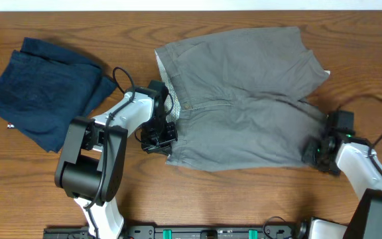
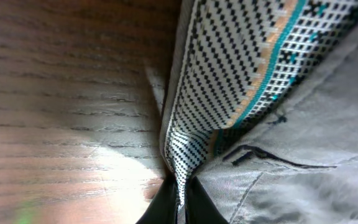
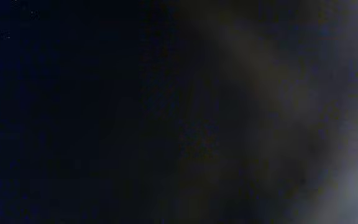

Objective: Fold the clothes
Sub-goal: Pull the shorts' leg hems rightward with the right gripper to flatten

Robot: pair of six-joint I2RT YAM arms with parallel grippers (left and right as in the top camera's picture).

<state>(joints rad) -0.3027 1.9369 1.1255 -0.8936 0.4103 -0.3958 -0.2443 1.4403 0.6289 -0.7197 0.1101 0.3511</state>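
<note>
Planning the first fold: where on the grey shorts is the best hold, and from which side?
Probably the waistband's near corner, from the left: the grey shorts lie flat, waistband facing left, and its thick doubled edge gives fingers something to pinch.

The right wrist view is dark blur throughout; nothing in it can be named. From overhead the right gripper (image 1: pixel 316 153) sits at the lower right hem of the shorts (image 1: pixel 244 99), its fingertips hidden under its own body, so its grip cannot be told. In the left wrist view the left gripper (image 2: pixel 180 208) has its fingers (image 2: pixel 160 211) cut off by the bottom edge, only the tips showing, pressed together on the shorts' edge. The navy garment (image 1: pixel 42 86) reaches the overhead view's left edge
</note>
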